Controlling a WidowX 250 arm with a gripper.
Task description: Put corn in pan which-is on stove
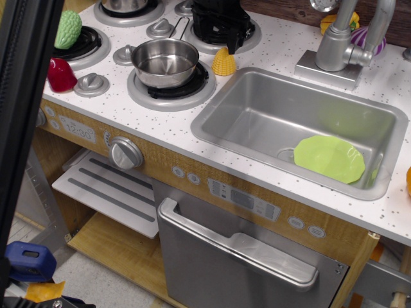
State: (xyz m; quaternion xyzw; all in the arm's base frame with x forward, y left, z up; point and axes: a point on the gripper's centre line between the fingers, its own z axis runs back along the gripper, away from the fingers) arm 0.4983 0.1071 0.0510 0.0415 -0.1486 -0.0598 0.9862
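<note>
The small yellow corn (223,62) stands on the white speckled stove top (115,96), just right of the pan and beside the sink's left corner. The shiny steel pan (166,62) sits empty on the front right burner, its wire handle pointing back. My black gripper (222,29) hangs over the back right burner, just behind and above the corn, not touching it. Its jaws are dark and partly cut off by the top edge, but they are open.
A bumpy green vegetable (68,29) lies on the left burner, with a red pepper (61,75) in front of it. Another steel pot (125,5) sits at the back. The sink (257,115) holds a green plate (329,158); the faucet (340,42) stands behind. A black post (26,96) blocks the left.
</note>
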